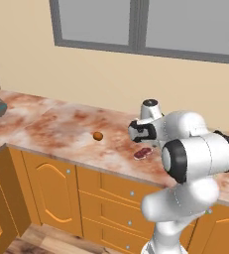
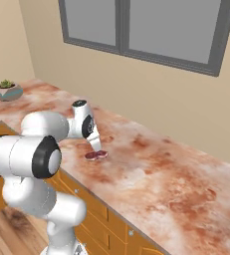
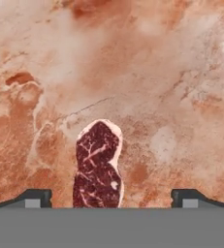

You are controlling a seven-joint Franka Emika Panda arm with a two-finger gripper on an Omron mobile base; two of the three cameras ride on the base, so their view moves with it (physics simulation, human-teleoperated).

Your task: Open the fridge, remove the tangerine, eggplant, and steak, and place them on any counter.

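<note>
The arm (image 1: 195, 149) is glossy white with rounded, bulbous segments and black joint rings; its gripper (image 3: 111, 196) ends in two small dark fingertips (image 3: 36, 196).

A marbled stone finish, reddish-brown and cream, smooth and matt, is seen on the counter (image 1: 61, 129). Orange wood is shown on the cabinets (image 1: 51, 193). The steak (image 3: 98, 167) is marbled dark red with a pale fat rim.

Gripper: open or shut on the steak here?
Open. In the hand view the fingertips stand wide apart either side of the steak, which lies flat on the counter.
</note>
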